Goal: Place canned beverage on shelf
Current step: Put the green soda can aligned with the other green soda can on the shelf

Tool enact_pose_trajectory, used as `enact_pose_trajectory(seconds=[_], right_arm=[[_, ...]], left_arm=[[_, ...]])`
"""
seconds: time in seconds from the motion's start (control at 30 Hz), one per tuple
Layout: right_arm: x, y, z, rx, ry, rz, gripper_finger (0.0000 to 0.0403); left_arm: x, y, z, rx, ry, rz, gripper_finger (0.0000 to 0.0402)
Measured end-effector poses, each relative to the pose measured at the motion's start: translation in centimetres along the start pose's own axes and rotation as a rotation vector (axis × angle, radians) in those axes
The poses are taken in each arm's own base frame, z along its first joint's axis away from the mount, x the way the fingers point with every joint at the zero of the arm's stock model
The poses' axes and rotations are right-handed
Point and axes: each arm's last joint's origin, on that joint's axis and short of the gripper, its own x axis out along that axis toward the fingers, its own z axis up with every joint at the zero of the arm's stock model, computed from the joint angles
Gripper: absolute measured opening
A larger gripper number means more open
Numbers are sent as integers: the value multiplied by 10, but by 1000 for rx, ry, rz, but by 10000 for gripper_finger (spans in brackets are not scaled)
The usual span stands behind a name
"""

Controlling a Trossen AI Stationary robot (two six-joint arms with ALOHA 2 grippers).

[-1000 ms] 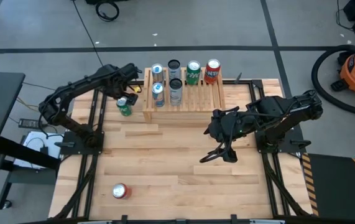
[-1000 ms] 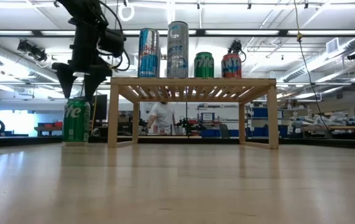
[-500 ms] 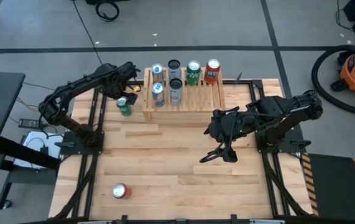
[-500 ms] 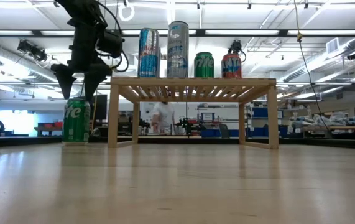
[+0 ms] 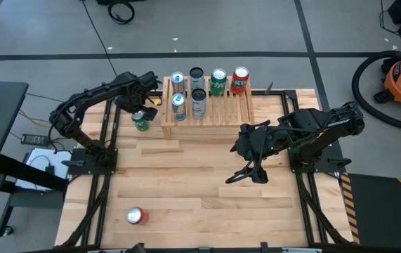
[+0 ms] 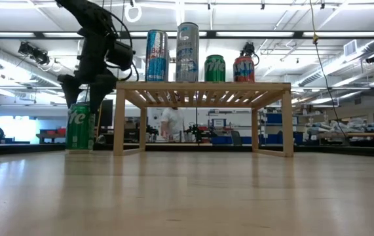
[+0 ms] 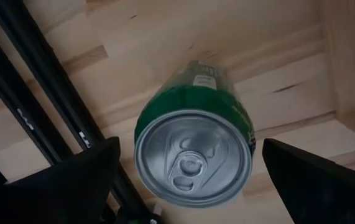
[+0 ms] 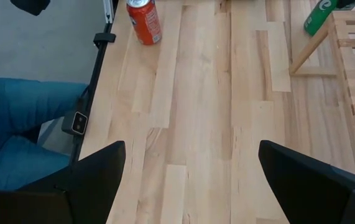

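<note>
Table (image 5: 207, 211), light wood planks, with a shelf (image 5: 221, 116) at its far edge: low light-wood rack, slatted top, open sides. On the shelf, six cans upright: two blue-and-silver cans (image 5: 178, 105), one behind the other, at the left end; two grey cans (image 5: 198, 102) next to them, also one behind the other; then a green can on the shelf (image 5: 218, 81) and a red can on the shelf (image 5: 240, 79) in the back row. Green can (image 5: 140, 121), upright on the table just beside the shelf's left side, not on the shelf. Left gripper (image 6: 82, 92), directly above that green can, fingers spread wide to either side of its top and holding nothing; in the left wrist view the can's silver lid (image 7: 193, 158) sits between the two dark fingers (image 7: 81, 177), apart from both. Red can (image 5: 135, 216), upright near the table's front left corner, well apart from everything else. Right gripper (image 5: 246, 176), over the middle right of the table in front of the shelf, fingers wide apart and empty. A person (image 6: 171, 122) stands in the room beyond the table, seen under the shelf.
</note>
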Motion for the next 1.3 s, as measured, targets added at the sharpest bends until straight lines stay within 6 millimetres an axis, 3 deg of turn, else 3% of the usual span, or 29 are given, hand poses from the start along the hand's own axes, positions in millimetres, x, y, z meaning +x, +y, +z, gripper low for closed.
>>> enact_pose_trajectory(seconds=[0.7,1.13,1.3], right_arm=[[0,-1,0,45,-5,-16,378],[0,-1,0,46,-6,-19,378],[0,-1,0,47,-6,-19,378]], left_arm=[[0,-1,-3,63,24,6,392],[-1,-1,-3,63,21,4,296],[-1,-1,-3,88,22,4,279]])
